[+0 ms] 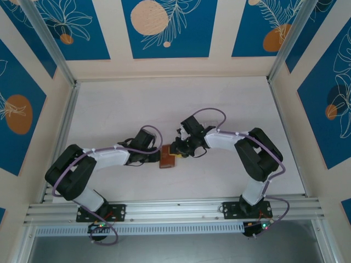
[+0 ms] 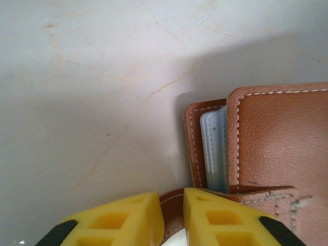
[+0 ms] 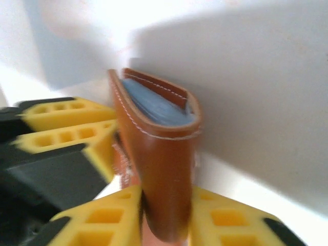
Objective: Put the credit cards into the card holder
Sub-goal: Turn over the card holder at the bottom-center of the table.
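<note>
left claw [image 2: 171,202]: pressed nearly together, pinching a stitched brown edge of the card holder [image 2: 277,138] between its yellow tips. bare bench [image 2: 92,77] lies ahead of it and off to its left.
card holder: just ahead and to the right of the left claw's tips. it is folded closed, broad cover up, between my two claws, touching both.
credit card [image 2: 215,148]: none in sight. only the holder's clear plastic sleeves show inside the fold, in the open mouth ahead of the left claw. i cannot tell whether any cards are in there.
right claw [image 3: 166,205]: closed on the lower part of the holder, one yellow finger against each leather face, with the holder's open mouth pointing away from it. the left claw's fingers sit just to its left, close against the leather.
step in hand: i judge this to be early in the task. no card can be seen in the holder and both claws are steadying or squeezing the fold.
next move: i would open the fold and lay the holder flat on the bench, ready for a card. one claw should loosen before the other, gently, so the holder neither springs shut nor tips.
</note>
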